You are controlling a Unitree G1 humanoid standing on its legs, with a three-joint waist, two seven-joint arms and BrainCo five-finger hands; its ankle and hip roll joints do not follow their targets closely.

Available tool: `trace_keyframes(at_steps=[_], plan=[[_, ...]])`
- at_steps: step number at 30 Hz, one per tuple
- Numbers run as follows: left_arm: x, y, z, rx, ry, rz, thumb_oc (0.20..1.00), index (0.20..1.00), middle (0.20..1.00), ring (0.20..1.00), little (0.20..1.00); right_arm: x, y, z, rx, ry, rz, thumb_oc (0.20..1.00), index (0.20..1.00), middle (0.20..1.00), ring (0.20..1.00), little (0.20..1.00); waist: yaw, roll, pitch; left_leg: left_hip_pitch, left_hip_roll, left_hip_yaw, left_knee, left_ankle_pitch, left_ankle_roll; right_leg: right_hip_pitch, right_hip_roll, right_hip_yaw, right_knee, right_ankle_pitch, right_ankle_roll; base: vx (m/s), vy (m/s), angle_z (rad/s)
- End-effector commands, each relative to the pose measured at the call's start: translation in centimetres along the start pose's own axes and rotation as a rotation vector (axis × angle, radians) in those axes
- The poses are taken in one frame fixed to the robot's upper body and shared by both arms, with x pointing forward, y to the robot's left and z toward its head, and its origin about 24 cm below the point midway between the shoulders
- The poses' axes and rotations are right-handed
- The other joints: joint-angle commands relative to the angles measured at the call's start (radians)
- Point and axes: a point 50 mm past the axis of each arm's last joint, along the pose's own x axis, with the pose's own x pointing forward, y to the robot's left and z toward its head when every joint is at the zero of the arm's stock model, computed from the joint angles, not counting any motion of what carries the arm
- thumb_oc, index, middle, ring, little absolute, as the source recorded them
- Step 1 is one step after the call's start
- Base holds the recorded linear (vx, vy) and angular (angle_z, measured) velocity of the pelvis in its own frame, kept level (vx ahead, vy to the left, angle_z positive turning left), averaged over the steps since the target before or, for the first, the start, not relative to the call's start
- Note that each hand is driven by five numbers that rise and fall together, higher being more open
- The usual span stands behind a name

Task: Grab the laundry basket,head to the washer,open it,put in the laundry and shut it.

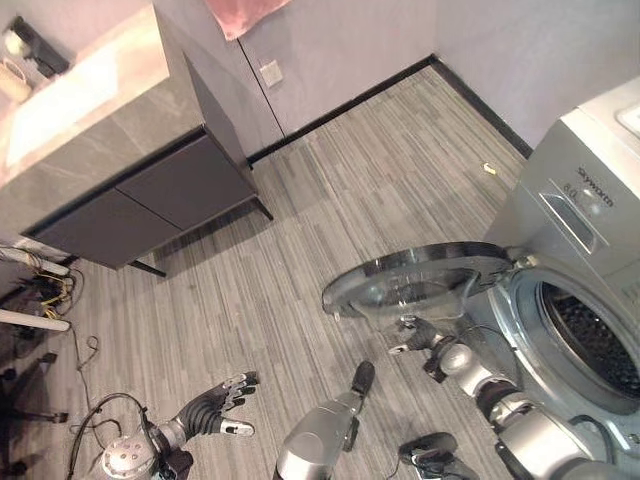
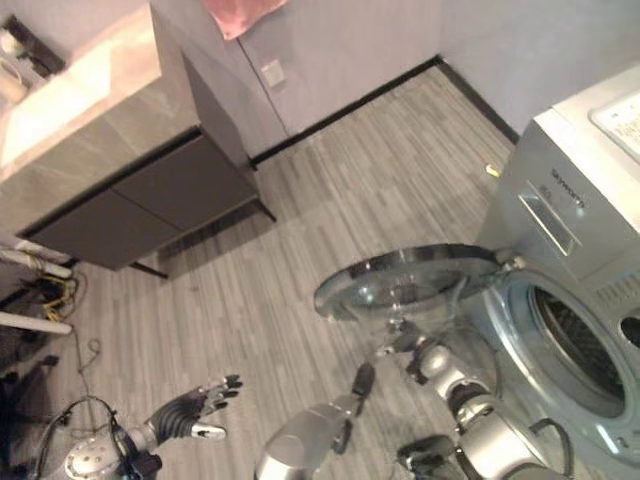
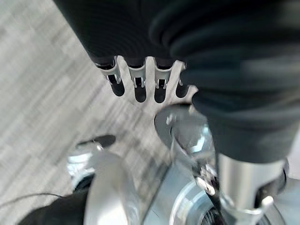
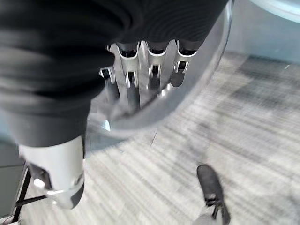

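Observation:
The silver front-loading washer (image 1: pixel 570 170) stands at the right with its round glass door (image 1: pixel 420 280) swung wide out over the floor. Its dark drum opening (image 1: pixel 590 340) is exposed. My right hand (image 1: pixel 428 340) is just under the door's edge; in the right wrist view its fingers (image 4: pixel 150 70) lie straight against the door's glass (image 4: pixel 206 89), holding nothing. My left hand (image 1: pixel 215 405) hovers low at the left over the floor, fingers (image 3: pixel 140 86) spread and empty, well apart from the washer.
A dark cabinet (image 1: pixel 150 200) with a pale counter fills the upper left. A pink cloth (image 1: pixel 240 15) hangs on the wall above a socket (image 1: pixel 270 72). A small yellow object (image 1: pixel 489 168) lies near the washer's far corner. Wood-look floor (image 1: pixel 330 200) spreads between cabinet and washer.

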Motion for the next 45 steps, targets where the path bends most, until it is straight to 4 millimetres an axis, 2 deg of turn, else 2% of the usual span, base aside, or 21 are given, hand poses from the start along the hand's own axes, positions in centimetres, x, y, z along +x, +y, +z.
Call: trace_keyframes(at_steps=[1,4,5,6,8,9,10,12,13,14,16,17,18,20,22,23,24,26,30,39,45], plan=[[0.9,-0.2,2.0,0.07,-0.085,-0.052,1.0,1.0,1.0,1.0,1.0,0.6,-0.6,3.0,0.009,-0.108,-0.049,1.0,1.0,1.0,1.0,1.0,-0.026,-0.018,0.023,-0.032,-0.046,0.028,0.014,-0.044,0.008,0.02,0.029,0.146,-0.198,0.178,0.1,0.07,0.137,-0.32],[2.1,-0.4,1.8,0.098,-0.073,-0.069,1.0,1.0,1.0,1.0,1.0,0.4,0.4,3.2,0.058,-0.136,-0.043,1.0,1.0,1.0,1.0,1.0,-0.06,-0.035,0.032,-0.013,-0.046,0.07,0.016,-0.066,0.02,0.007,0.025,0.202,-0.194,0.191,0.108,0.09,0.146,-0.54],[2.7,-0.6,1.9,0.117,-0.077,-0.075,1.0,1.0,1.0,1.0,1.0,0.2,0.8,2.7,0.078,-0.126,-0.029,1.0,1.0,1.0,1.0,1.0,-0.072,-0.041,0.034,-0.006,-0.044,0.086,0.02,-0.076,0.022,0.004,0.024,0.22,-0.192,0.194,0.109,0.13,0.137,-0.91],[4.0,-0.8,1.5,0.122,-0.07,-0.062,1.0,1.0,1.0,1.0,1.0,-0.5,1.8,1.0,0.104,-0.102,0.001,1.0,1.0,1.0,1.0,1.0,-0.109,-0.058,0.039,0.009,-0.044,0.118,0.029,-0.095,0.026,0.001,0.022,0.246,-0.19,0.2,0.114,0.13,0.155,-0.87],[4.9,-0.7,1.4,0.14,-0.068,-0.036,1.0,1.0,1.0,1.0,1.0,-1.2,2.4,-0.7,0.138,-0.072,0.02,1.0,1.0,1.0,1.0,1.0,-0.155,-0.079,0.047,0.025,-0.036,0.159,0.037,-0.115,0.029,-0.005,0.018,0.264,-0.183,0.214,0.122,0.1,0.14,-0.7],[5.0,-0.8,1.3,0.14,-0.069,-0.037,1.0,1.0,1.0,1.0,1.0,-1.3,2.4,-0.9,0.137,-0.07,0.02,1.0,1.0,1.0,1.0,1.0,-0.151,-0.078,0.047,0.027,-0.036,0.163,0.038,-0.117,0.03,-0.006,0.018,0.269,-0.181,0.214,0.123,0.1,0.139,-0.68],[5.7,-0.5,1.0,0.157,-0.06,0.009,1.0,1.0,1.0,1.0,1.0,-2.5,3.1,-3.1,0.142,-0.037,0.052,1.0,1.0,1.0,1.0,1.0,-0.205,-0.111,0.057,0.051,-0.022,0.212,0.047,-0.137,0.033,-0.02,0.017,0.307,-0.172,0.241,0.137,0.09,0.119,-0.89],[6.1,-0.2,0.0,0.132,-0.03,0.068,1.0,1.0,1.0,1.0,1.0,-3.6,3.1,-5.0,0.146,-0.005,0.063,1.0,1.0,1.0,1.0,1.0,-0.238,-0.139,0.059,0.074,-0.011,0.251,0.048,-0.149,0.034,-0.022,0.023,0.335,-0.186,0.26,0.143,0.09,0.095,-0.96],[6.2,-0.3,-0.1,0.131,-0.031,0.066,1.0,1.0,1.0,1.0,1.0,-3.7,3.0,-5.2,0.144,-0.002,0.063,1.0,1.0,1.0,1.0,1.0,-0.234,-0.136,0.059,0.077,-0.011,0.256,0.047,-0.15,0.034,-0.022,0.024,0.34,-0.188,0.262,0.144,0.09,0.067,-1.48],[6.8,0.2,-1.5,0.141,0.039,0.124,1.0,1.0,1.0,1.0,1.0,-5.2,3.0,-7.8,0.191,0.067,0.054,1.0,1.0,1.0,1.0,1.0,-0.274,-0.167,0.055,0.099,-0.004,0.294,0.05,-0.165,0.037,-0.019,0.034,0.366,-0.206,0.284,0.149,0.09,0.074,-1.41],[7.2,0.6,-3.7,0.172,0.161,0.186,1.0,1.0,1.0,1.0,1.0,-6.6,3.0,-10.2,0.241,0.138,0.026,1.0,1.0,1.0,1.0,1.0,-0.306,-0.191,0.044,0.118,0.0,0.327,0.045,-0.173,0.037,-0.017,0.043,0.389,-0.23,0.3,0.153,0.08,0.066,-0.57],[7.3,1.2,-5.1,0.198,0.254,0.238,1.0,1.0,1.0,1.0,1.0,-7.2,3.1,-11.2,0.287,0.173,-0.003,1.0,1.0,1.0,1.0,1.0,-0.327,-0.204,0.036,0.124,0.001,0.338,0.039,-0.173,0.038,-0.017,0.047,0.401,-0.242,0.308,0.154,0.06,0.068,-0.83],[8.2,1.5,-7.2,0.31,0.44,0.301,1.0,1.0,1.0,1.0,1.0,-8.3,3.6,-13.1,0.35,0.253,-0.033,1.0,1.0,1.0,1.0,1.0,-0.361,-0.224,0.022,0.141,0.001,0.371,0.024,-0.174,0.035,-0.017,0.059,0.43,-0.272,0.32,0.152,0.05,0.066,-0.88],[7.9,3.1,-7.9,0.318,0.553,0.43,1.0,1.0,1.0,1.0,1.0,-9.7,4.4,-15.4,0.372,0.373,-0.031,1.0,1.0,1.0,1.0,1.0,-0.381,-0.247,0.005,0.146,0.003,0.391,0.016,-0.175,0.032,-0.017,0.07,0.446,-0.299,0.325,0.146,0.02,0.031,-0.62],[8.1,3.3,-7.8,0.338,0.569,0.439,1.0,1.0,1.0,1.0,1.0,-9.9,4.7,-15.9,0.367,0.398,-0.021,1.0,1.0,1.0,1.0,1.0,-0.387,-0.255,0.0,0.146,0.002,0.396,0.014,-0.177,0.031,-0.019,0.074,0.449,-0.31,0.328,0.145,0.0,-0.006,-0.56],[7.6,5.5,-6.8,0.444,0.594,0.526,1.0,1.0,1.0,1.0,1.0,-11.2,5.2,-17.6,0.339,0.486,-0.006,1.0,1.0,1.0,1.0,1.0,-0.398,-0.272,-0.012,0.143,0.003,0.405,0.017,-0.181,0.029,-0.019,0.08,0.456,-0.324,0.331,0.143,0.0,-0.011,-0.49],[7.6,5.5,-6.8,0.445,0.594,0.526,1.0,1.0,1.0,1.0,1.0,-11.2,5.3,-17.6,0.339,0.485,-0.006,1.0,1.0,1.0,1.0,1.0,-0.398,-0.273,-0.011,0.143,0.003,0.406,0.017,-0.182,0.028,-0.019,0.08,0.456,-0.324,0.332,0.142,0.0,-0.015,-0.32],[6.5,8.0,-5.9,0.549,0.627,0.582,1.0,1.0,1.0,1.0,1.0,-12.9,5.7,-19.4,0.342,0.579,0.003,1.0,1.0,1.0,1.0,1.0,-0.411,-0.292,-0.015,0.143,0.006,0.422,0.022,-0.187,0.026,-0.016,0.089,0.469,-0.338,0.335,0.143,-0.01,-0.002,-0.24],[4.4,11.2,-4.6,0.61,0.63,0.652,1.0,1.0,1.0,1.0,1.0,-14.5,6.4,-20.7,0.361,0.645,0.035,1.0,1.0,1.0,1.0,1.0,-0.417,-0.314,-0.009,0.138,0.008,0.434,0.016,-0.184,0.025,-0.025,0.098,0.482,-0.354,0.347,0.144,-0.03,-0.005,-0.19],[3.3,13.6,-2.6,0.622,0.58,0.756,1.0,1.0,1.0,1.0,1.0,-14.2,5.6,-20.6,0.39,0.626,0.014,1.0,1.0,1.0,1.0,1.0,-0.411,-0.316,0.051,0.09,0.014,0.435,0.04,-0.178,0.021,-0.046,0.095,0.485,-0.372,0.36,0.141,-0.04,0.004,-0.03],[1.8,14.9,-2.5,0.645,0.641,0.834,1.0,1.0,1.0,1.0,1.0,-13.4,5.3,-19.9,0.385,0.586,0.009,1.0,1.0,1.0,1.0,1.0,-0.422,-0.329,0.051,0.081,0.016,0.447,0.027,-0.168,0.018,-0.065,0.097,0.502,-0.385,0.38,0.147,0.0,0.012,-0.08]])
